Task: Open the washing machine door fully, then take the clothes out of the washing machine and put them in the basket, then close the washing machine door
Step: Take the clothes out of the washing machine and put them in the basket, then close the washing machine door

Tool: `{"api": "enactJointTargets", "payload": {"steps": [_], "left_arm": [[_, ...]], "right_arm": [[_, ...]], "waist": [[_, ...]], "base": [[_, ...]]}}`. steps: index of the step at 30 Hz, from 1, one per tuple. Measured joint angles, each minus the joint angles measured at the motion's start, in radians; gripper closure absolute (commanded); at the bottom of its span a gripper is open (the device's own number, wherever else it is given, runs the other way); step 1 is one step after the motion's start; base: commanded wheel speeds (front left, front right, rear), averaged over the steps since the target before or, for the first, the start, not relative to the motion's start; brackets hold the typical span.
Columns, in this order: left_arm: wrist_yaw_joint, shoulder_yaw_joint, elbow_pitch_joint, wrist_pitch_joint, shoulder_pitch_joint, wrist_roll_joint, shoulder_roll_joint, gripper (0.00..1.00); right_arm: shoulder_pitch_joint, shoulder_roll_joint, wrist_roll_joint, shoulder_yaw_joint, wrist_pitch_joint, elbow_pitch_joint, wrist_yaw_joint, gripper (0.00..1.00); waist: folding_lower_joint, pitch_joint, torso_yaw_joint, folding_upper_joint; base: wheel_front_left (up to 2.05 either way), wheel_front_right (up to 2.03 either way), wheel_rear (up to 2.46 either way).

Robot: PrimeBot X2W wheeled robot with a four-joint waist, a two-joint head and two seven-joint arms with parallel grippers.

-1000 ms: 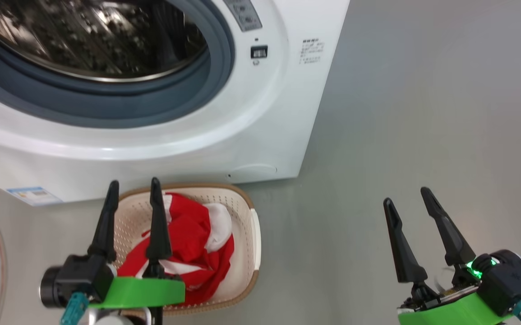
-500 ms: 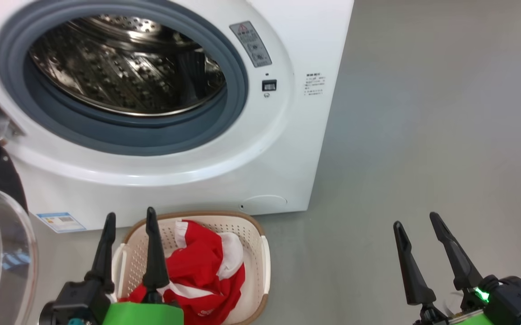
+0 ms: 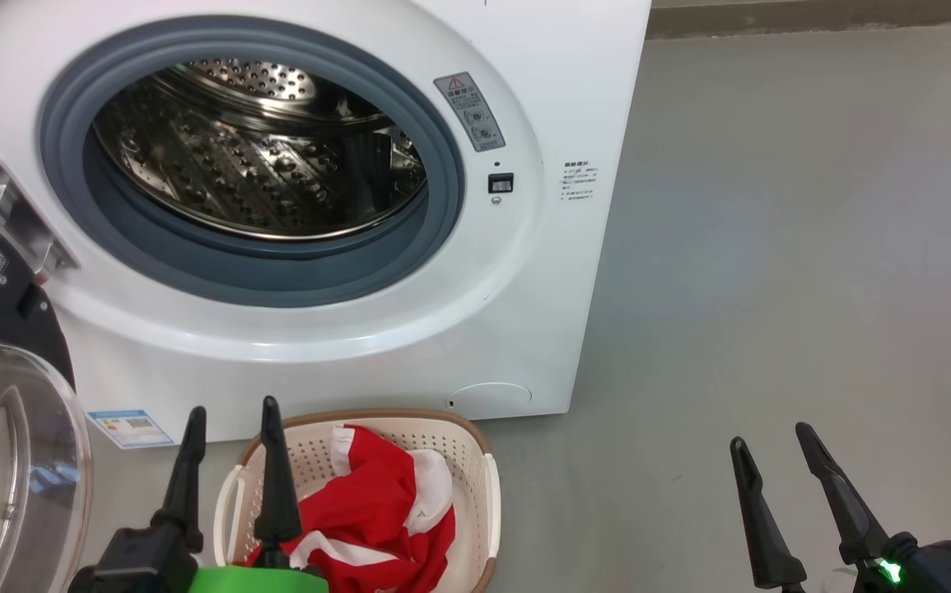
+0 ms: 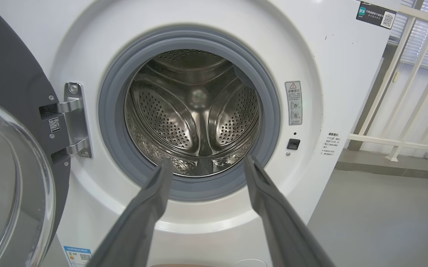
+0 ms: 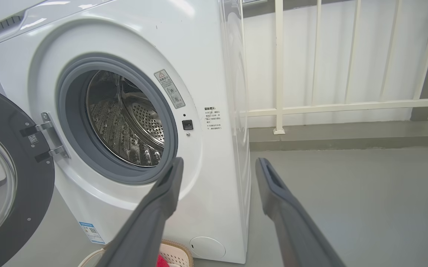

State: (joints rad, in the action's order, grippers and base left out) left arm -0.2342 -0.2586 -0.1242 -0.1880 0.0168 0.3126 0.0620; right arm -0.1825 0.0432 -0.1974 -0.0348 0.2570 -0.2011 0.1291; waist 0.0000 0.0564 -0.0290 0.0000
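Left gripper [image 3: 232,409]: fingers spread wide, nothing between them. It hangs over the basket's near-left edge, pointing at the drum mouth.
Right gripper [image 3: 771,436]: also spread wide and empty, over bare floor well to the right of the machine, clear of everything.
Clothes [image 3: 376,511]: red and white fabric, soft and crumpled, heaped in the basket and slumped toward its near side.
Basket [image 3: 442,417]: cream perforated plastic with a brown woven-look rim and side handles. It sits on the floor just in front of the machine, under the opening, which makes for a short drop.
Drum [image 3: 261,165]: perforated steel, shiny, with raised paddles. No fabric is visible inside, so unloading looks done.
Rubber ring [image 3: 277,280]: grey and matte, framing the mouth.
Washing machine door [image 3: 6,461]: clear bulging glass bowl in a black rim, swung wide to the left on a metal hinge [image 3: 10,210]. It is near the left gripper.
Washing machine [image 3: 574,82]: white glossy box, with a small blue label [image 3: 129,427] low on the front.
Floor [image 3: 771,247]: smooth grey.
Next, my read: only the door is left to close, and the left arm is best placed to push it.
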Motion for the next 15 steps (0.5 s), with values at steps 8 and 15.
{"api": "enactJointTargets", "payload": {"steps": [8, 15], "left_arm": [[0.001, -0.010, 0.012, -0.009, 0.002, 0.000, 0.001, 0.00], [0.006, -0.016, 0.007, -0.020, 0.003, 0.013, 0.004, 0.00]], "right_arm": [[-0.004, 0.000, 0.000, 0.003, 0.000, 0.001, 0.000, 0.00], [-0.008, -0.001, -0.005, 0.004, 0.000, 0.001, 0.000, 0.00]], "waist": [[0.0000, -0.014, -0.001, 0.0000], [0.0000, -0.019, 0.000, 0.0000]], "base": [[0.00, 0.00, 0.00], [0.00, 0.00, 0.00]]}}
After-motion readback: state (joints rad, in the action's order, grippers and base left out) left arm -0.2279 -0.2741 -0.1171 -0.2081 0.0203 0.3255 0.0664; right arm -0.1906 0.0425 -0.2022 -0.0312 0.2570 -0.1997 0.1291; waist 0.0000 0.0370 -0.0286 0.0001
